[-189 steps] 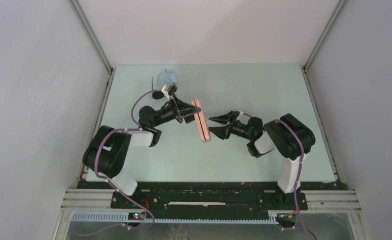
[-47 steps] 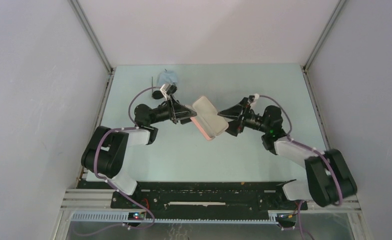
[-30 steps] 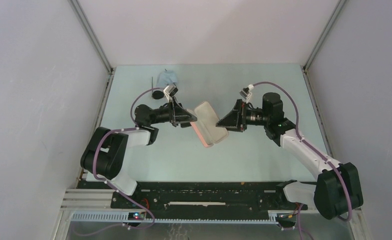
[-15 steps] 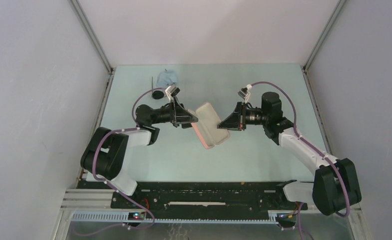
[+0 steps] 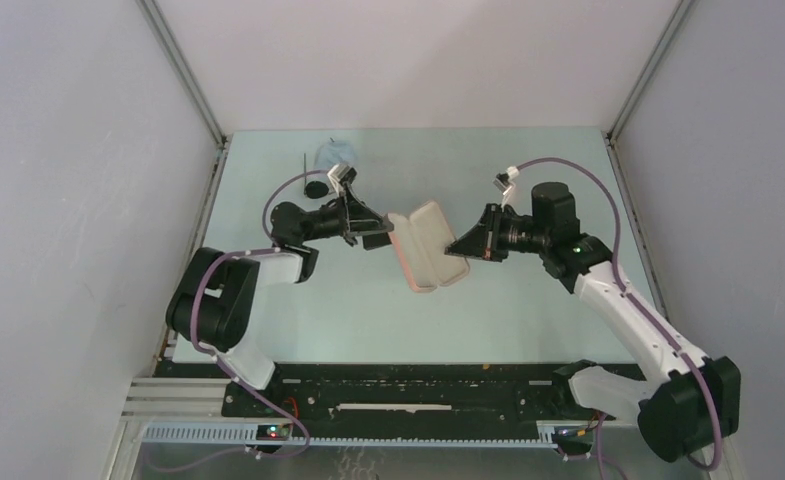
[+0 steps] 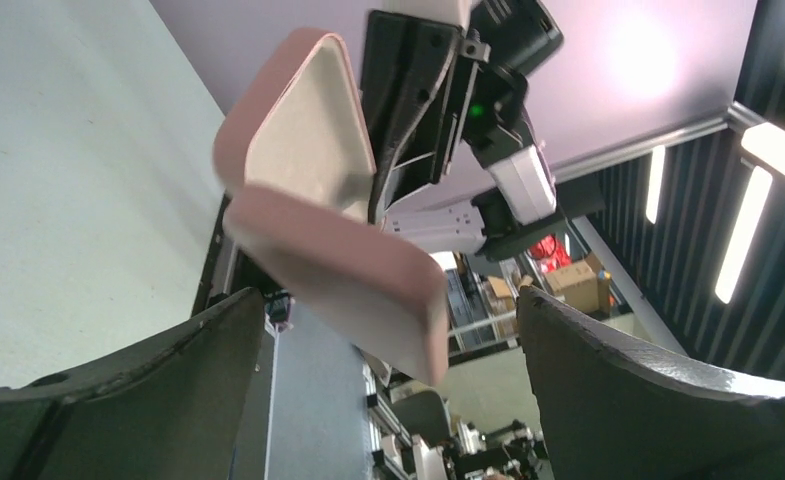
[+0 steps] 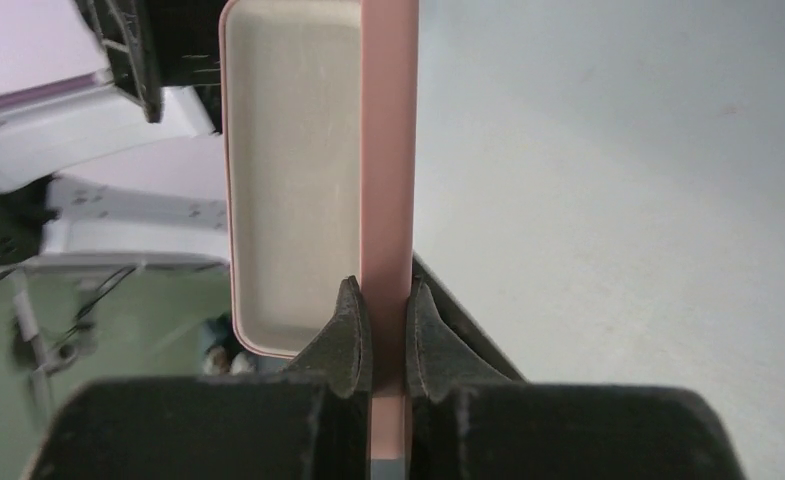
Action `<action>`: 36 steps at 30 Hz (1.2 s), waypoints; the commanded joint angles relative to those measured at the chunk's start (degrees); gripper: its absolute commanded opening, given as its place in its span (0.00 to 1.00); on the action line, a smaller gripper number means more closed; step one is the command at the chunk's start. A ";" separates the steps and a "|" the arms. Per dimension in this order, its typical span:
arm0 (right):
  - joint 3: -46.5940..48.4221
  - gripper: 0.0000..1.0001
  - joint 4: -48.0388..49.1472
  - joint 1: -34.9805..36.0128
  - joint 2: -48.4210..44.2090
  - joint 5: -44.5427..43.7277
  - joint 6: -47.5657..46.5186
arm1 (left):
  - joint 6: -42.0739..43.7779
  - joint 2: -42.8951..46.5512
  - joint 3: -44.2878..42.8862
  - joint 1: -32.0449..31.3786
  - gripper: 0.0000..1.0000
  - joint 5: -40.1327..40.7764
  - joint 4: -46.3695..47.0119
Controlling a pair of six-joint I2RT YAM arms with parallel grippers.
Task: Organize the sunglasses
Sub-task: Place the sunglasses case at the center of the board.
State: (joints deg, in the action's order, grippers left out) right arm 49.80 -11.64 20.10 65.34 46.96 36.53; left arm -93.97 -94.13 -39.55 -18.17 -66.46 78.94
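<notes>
The pink case [image 5: 426, 250] is open at mid-table, its cream inside showing. My right gripper [image 5: 465, 250] is shut on one pink wall of it, the fingers [image 7: 348, 335] pinching that edge from both sides. My left gripper [image 5: 376, 232] stands open on the case's other side. In the left wrist view the case [image 6: 338, 260] hangs between the wide fingers [image 6: 168, 370] and touches neither. The sunglasses [image 5: 315, 188] lie at the back left behind the left arm, one dark round lens and a thin wire arm showing, the rest hidden by the wrist.
A light blue cloth [image 5: 334, 154] lies crumpled at the back left, just beyond the sunglasses. The pale green table [image 5: 548, 170] is walled by white panels with metal rails on the left and right. Both arm bases sit at the near edge.
My right gripper has shut on the case's wall. My left gripper has opened and let the case go. The open case has shifted slightly to the right and its lid lies flatter.
</notes>
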 commanded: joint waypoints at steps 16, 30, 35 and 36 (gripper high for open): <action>19.74 0.00 -22.45 8.93 6.46 -67.00 -24.46 | 54.63 16.66 -12.38 8.82 1.00 20.37 -83.04; 21.48 0.00 -9.17 0.35 20.95 -42.48 -63.55 | 61.10 19.82 -14.00 8.86 1.00 22.98 -91.22; 21.05 0.00 -8.25 -0.93 24.84 -40.96 -70.63 | 62.05 19.31 -13.93 8.86 1.00 22.59 -91.77; 21.00 0.00 -8.25 -1.48 25.24 -39.64 -71.18 | 62.19 19.14 -13.97 8.86 1.00 22.15 -91.69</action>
State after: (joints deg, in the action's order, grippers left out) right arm 68.97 -24.14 19.92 89.67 1.48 -25.23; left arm -34.46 -76.01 -51.24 -9.23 -43.64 -12.16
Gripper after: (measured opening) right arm 0.090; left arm 0.997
